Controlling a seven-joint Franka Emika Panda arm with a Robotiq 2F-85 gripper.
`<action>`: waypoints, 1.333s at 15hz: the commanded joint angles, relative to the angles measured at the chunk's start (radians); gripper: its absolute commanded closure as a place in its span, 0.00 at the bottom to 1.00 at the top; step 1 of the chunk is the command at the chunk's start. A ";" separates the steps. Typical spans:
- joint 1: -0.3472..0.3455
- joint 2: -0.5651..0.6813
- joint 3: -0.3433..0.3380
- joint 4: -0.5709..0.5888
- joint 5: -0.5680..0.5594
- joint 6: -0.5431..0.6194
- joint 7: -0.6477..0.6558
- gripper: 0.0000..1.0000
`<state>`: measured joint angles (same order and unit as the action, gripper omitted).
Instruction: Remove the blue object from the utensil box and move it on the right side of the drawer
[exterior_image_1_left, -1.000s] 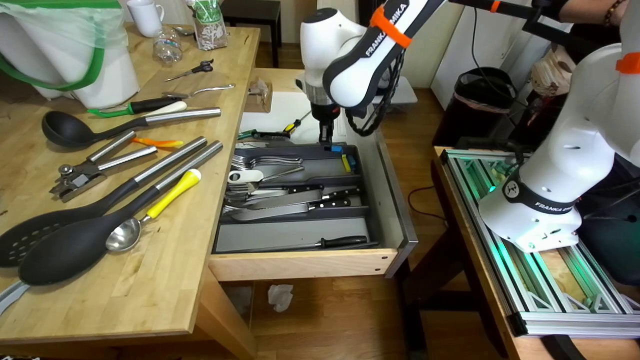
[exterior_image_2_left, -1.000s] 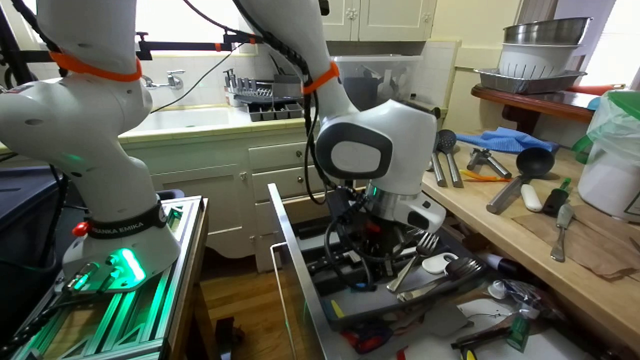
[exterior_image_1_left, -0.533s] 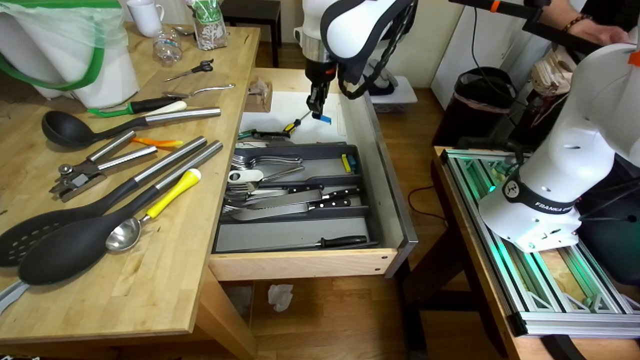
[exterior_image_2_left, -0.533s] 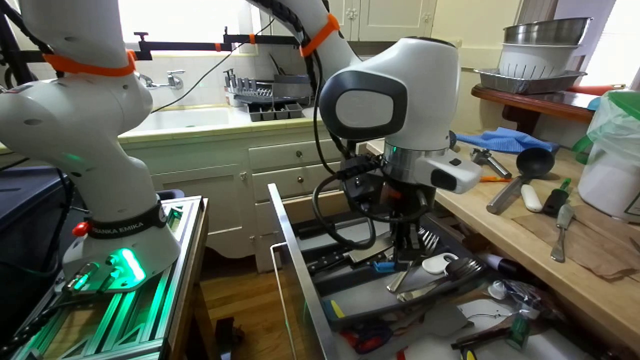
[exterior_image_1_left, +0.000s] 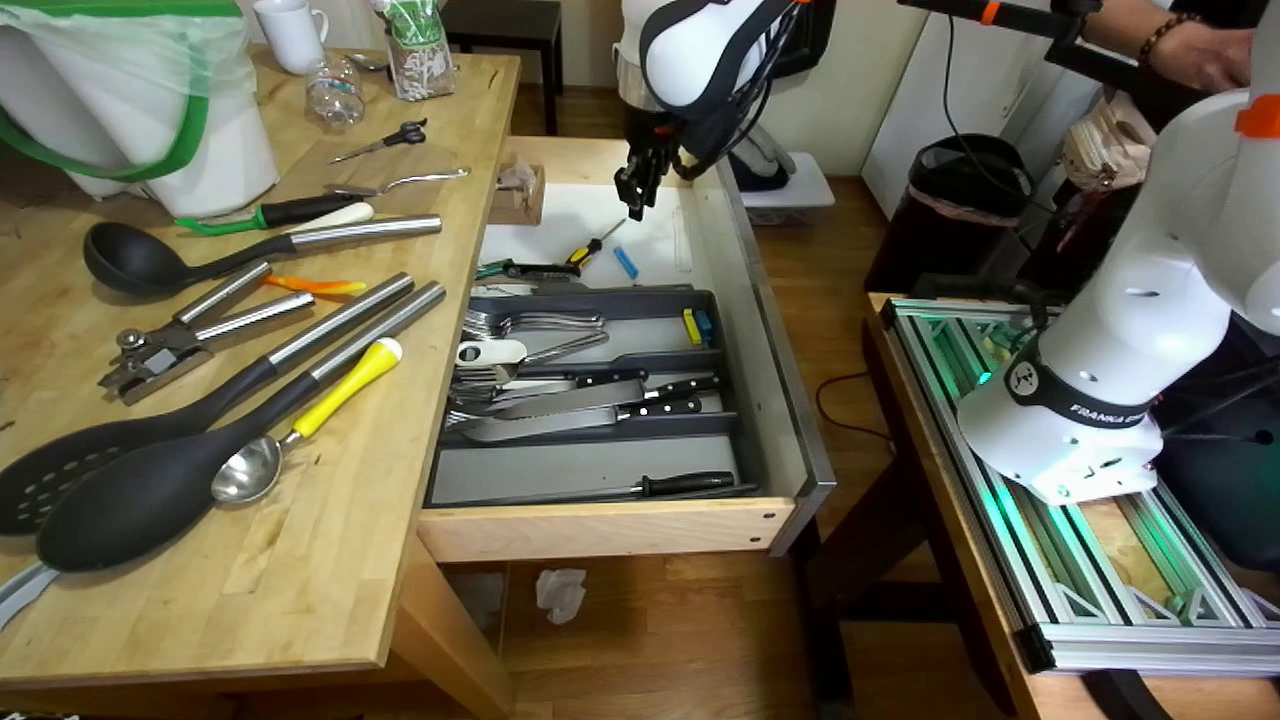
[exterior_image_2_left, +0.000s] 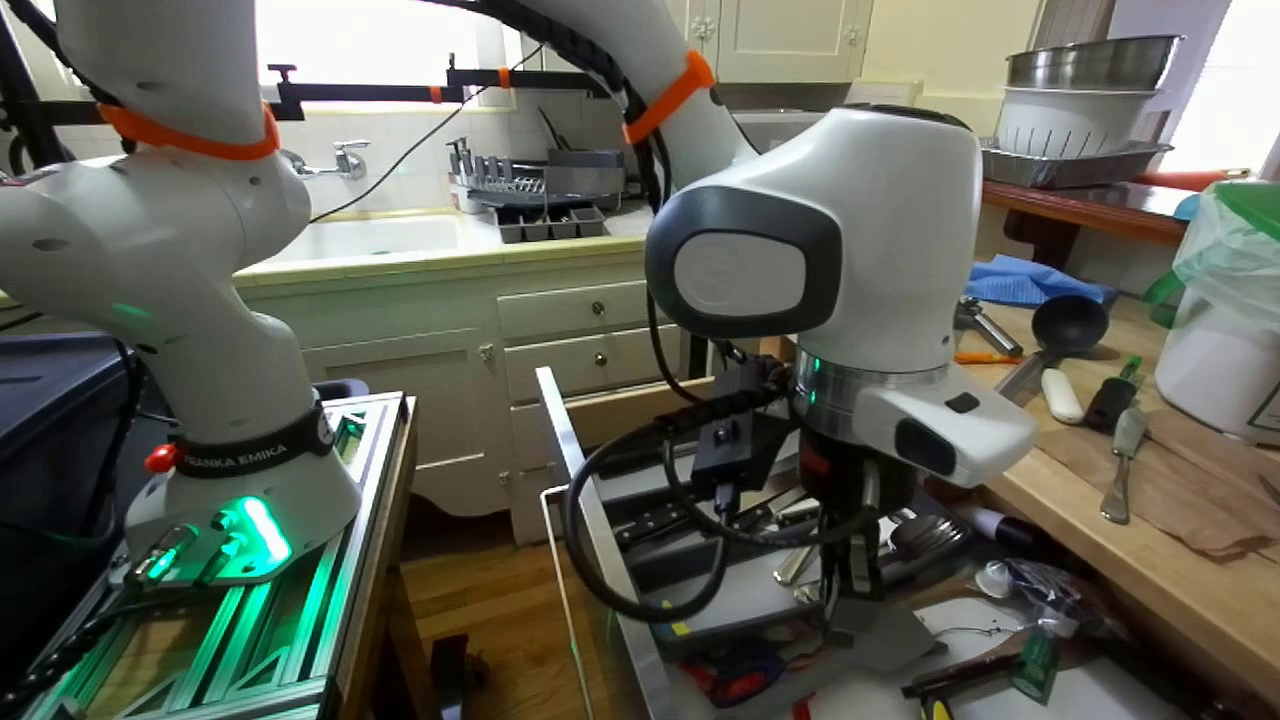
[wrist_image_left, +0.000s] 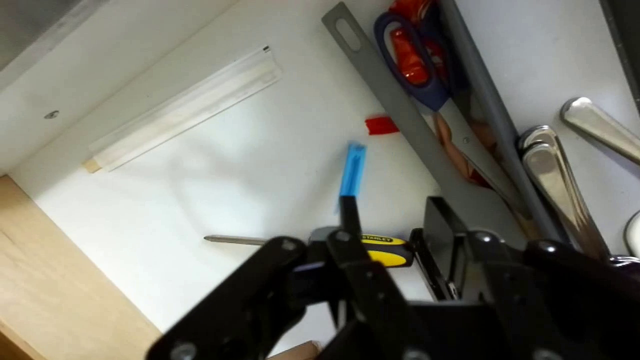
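Wrist view: gripper (wrist_image_left: 392, 202) with fingers (wrist_image_left: 351, 220) apart above drawer (wrist_image_left: 300, 115); blue object (wrist_image_left: 353, 170) lying on drawer floor, outside utensil box (wrist_image_left: 500, 125), near yellow-and-black screwdriver (wrist_image_left: 387, 258).

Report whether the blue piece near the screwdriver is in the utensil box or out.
Out: an exterior view shows the blue piece against the drawer floor, outside the utensil box.

The robot arm (exterior_image_2_left: 820, 230) hung bent, its wrist (exterior_image_2_left: 870, 395) turned downward.
In an exterior view the base (exterior_image_1_left: 1060, 460) stood at the right; in the wrist view the gripper (wrist_image_left: 393, 202) held its fingers (wrist_image_left: 350, 225) parted.
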<state>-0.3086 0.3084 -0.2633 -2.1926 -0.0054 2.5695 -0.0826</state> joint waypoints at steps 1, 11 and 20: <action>0.014 -0.018 0.005 -0.004 -0.002 -0.043 0.024 0.27; 0.082 -0.185 0.061 -0.054 -0.018 -0.363 -0.003 0.00; 0.128 -0.371 0.111 -0.174 -0.012 -0.160 -0.259 0.00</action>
<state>-0.1936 0.0345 -0.1580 -2.2768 -0.0163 2.3213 -0.2516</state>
